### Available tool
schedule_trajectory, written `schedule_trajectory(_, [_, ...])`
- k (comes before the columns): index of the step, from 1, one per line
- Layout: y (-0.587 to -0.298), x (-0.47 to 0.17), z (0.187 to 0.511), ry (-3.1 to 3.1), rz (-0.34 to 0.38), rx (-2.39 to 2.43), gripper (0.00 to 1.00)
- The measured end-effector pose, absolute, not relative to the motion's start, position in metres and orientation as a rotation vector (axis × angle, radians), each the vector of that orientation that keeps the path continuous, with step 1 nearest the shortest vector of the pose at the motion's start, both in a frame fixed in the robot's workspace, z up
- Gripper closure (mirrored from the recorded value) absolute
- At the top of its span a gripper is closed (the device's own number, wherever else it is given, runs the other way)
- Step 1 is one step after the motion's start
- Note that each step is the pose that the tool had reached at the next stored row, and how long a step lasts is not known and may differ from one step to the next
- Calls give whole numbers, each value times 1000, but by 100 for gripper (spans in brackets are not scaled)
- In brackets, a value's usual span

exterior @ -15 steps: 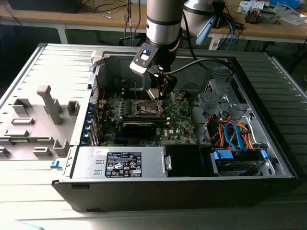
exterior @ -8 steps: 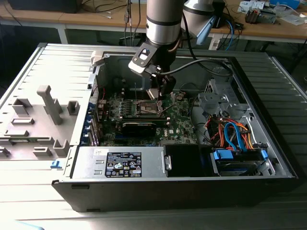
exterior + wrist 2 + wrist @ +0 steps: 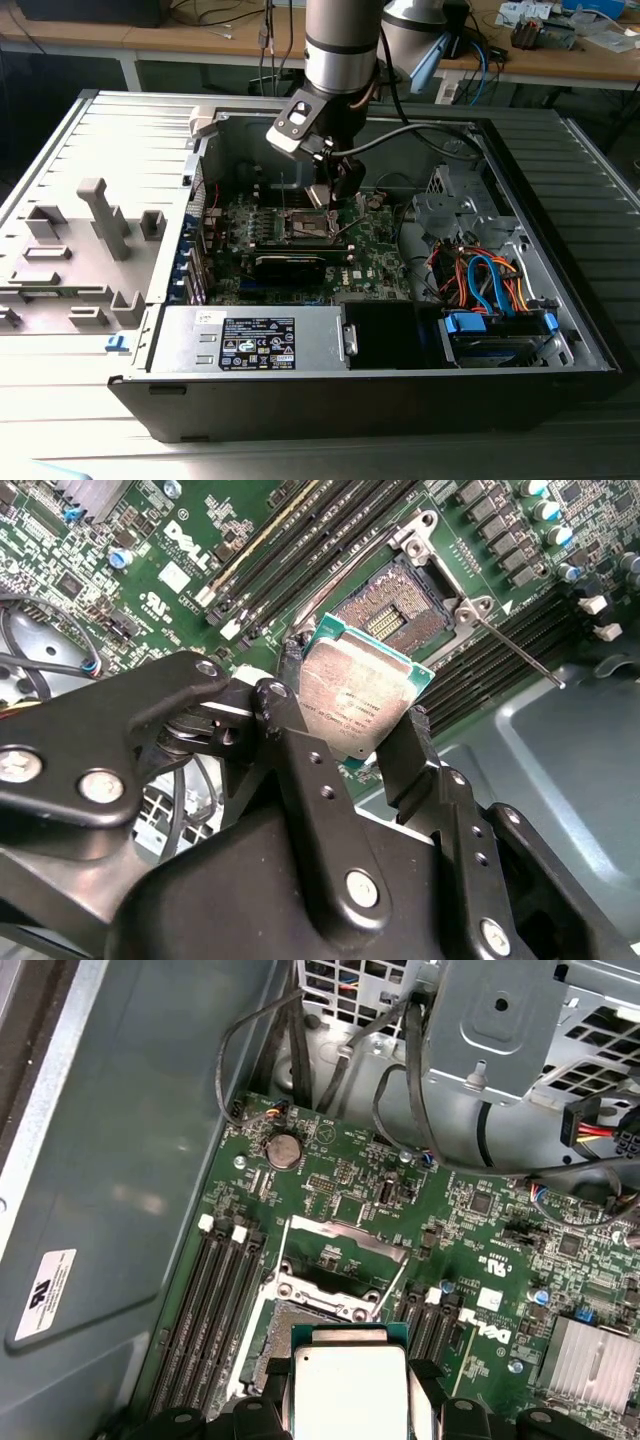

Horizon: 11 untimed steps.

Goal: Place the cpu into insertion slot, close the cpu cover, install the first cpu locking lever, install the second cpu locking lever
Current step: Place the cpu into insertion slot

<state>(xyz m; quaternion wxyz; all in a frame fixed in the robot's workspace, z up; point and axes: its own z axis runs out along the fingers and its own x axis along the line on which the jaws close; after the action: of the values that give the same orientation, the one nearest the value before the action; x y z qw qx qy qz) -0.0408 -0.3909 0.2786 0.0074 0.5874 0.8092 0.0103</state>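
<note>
My gripper [image 3: 350, 735] is shut on the cpu [image 3: 360, 705], a flat square chip with a silvery top and a green edge, gripped by two opposite sides. In both wrist views the cpu [image 3: 350, 1390] hangs tilted just above the insertion slot [image 3: 400, 605], whose dark square centre lies uncovered on the green motherboard [image 3: 470, 1260]. The cpu cover [image 3: 340, 1245], a thin metal frame, stands flipped open at the slot's far side. A thin locking lever [image 3: 515, 655] sticks out from the slot's corner. In the exterior view the gripper [image 3: 335, 195] hovers over the slot [image 3: 305, 225] inside the open computer case.
Long black memory slots [image 3: 215, 1310] flank the socket. A silver heatsink [image 3: 590, 1360], a coin battery [image 3: 285, 1148] and cable bundles [image 3: 420, 1090] lie nearby. The power supply [image 3: 250, 340] and blue and orange cables [image 3: 490, 280] fill the case's front. A grey fixture plate [image 3: 90, 240] sits at the exterior view's left.
</note>
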Motion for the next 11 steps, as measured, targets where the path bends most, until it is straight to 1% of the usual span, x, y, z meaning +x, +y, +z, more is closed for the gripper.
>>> schedule_trajectory(11, [-391, -41, 278, 2493, 32, 1887, 45])
